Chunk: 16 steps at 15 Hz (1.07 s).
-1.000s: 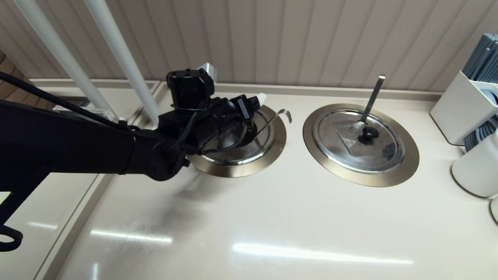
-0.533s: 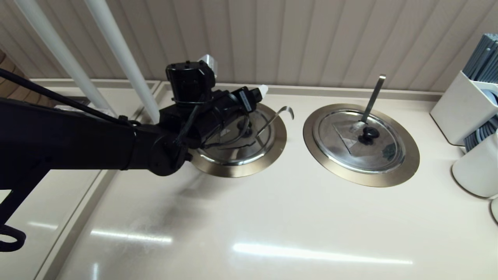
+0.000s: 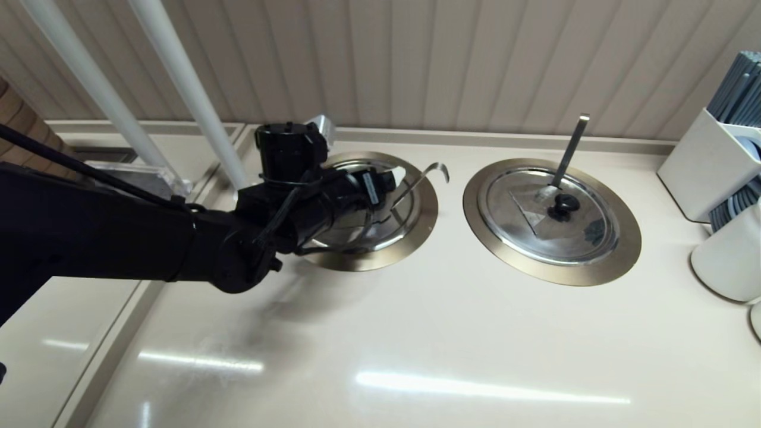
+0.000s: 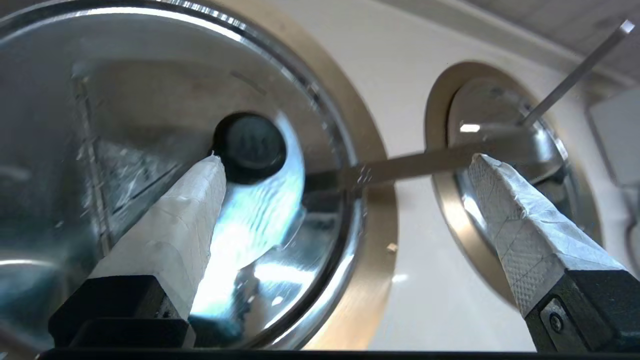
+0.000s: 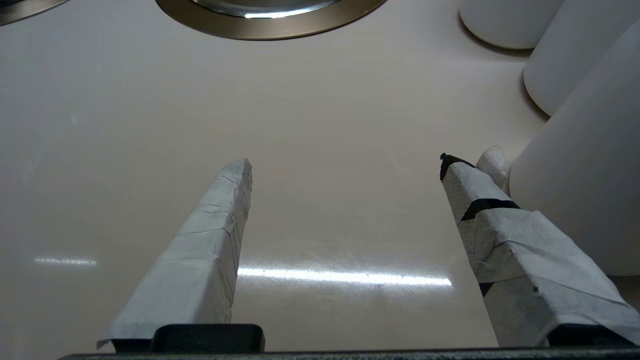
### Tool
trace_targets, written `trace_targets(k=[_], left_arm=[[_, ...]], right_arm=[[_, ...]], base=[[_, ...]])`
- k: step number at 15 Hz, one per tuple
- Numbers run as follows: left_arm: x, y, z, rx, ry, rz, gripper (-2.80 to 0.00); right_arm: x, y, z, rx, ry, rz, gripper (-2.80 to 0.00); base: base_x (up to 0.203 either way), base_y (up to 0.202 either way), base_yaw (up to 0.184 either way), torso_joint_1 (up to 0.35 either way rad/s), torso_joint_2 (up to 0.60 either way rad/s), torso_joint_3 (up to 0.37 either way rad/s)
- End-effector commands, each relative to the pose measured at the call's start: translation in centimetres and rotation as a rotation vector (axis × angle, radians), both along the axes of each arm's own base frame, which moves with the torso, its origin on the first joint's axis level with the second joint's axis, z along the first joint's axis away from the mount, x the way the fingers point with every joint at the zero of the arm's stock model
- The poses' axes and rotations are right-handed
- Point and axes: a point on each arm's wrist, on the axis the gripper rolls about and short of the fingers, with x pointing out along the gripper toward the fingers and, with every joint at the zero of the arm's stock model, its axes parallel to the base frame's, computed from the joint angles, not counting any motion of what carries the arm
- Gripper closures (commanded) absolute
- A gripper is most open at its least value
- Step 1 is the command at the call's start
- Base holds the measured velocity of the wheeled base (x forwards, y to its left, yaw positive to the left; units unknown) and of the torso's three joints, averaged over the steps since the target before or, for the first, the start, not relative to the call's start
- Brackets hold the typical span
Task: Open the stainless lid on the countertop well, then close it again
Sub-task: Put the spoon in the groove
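Note:
The stainless lid [image 3: 399, 221] lies over the countertop well, inside the bronze-coloured ring [image 3: 428, 221]. Its black knob [image 4: 250, 148] shows in the left wrist view. The hook-ended ladle handle [image 3: 437, 169] sticks out through the lid's edge towards the right. My left gripper [image 4: 345, 159] hovers low over the lid and is open wide. One taped fingertip [image 4: 212, 167] stands right beside the knob and the other fingertip [image 4: 480, 165] is far off it. In the head view my left arm hides most of the lid. My right gripper [image 5: 346, 162] is open over bare countertop.
The twin lid [image 3: 553, 217], with a bright triangle label and a straight ladle handle [image 3: 571, 148], sits to the right. White containers [image 3: 707, 166] stand at the right edge, close to my right gripper. Two white poles [image 3: 184, 89] rise at the back left.
My left gripper rose slightly, then drew back towards me and down, uncovering the far part of the ring. The lid stays on the well. The ladle hook shifted slightly right.

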Motion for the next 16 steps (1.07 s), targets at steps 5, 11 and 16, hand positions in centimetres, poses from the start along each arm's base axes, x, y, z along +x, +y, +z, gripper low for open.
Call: trace_targets(k=[5, 11, 16], left_arm=[[-1.0, 2.2, -2.6, 0.177, -0.016, -0.043, -2.8], [2.8, -0.2, -4.4, 0.232, -0.176, -0.048, -2.8], [3.8, -0.9, -5.6, 0.275, -0.209, -0.049, -2.8]], right_arm=[[0.1, 0.0, -0.2, 0.0, 0.007, 0.0, -2.8], [0.1, 0.0, -0.2, 0.0, 0.008, 0.0, -2.8], [0.1, 0.0, -0.2, 0.0, 0.007, 0.0, -2.8]], base=[[0.0, 0.0, 0.0, 0.0, 0.0, 0.0], [0.0, 0.0, 0.0, 0.0, 0.0, 0.0], [0.0, 0.0, 0.0, 0.0, 0.0, 0.0]])
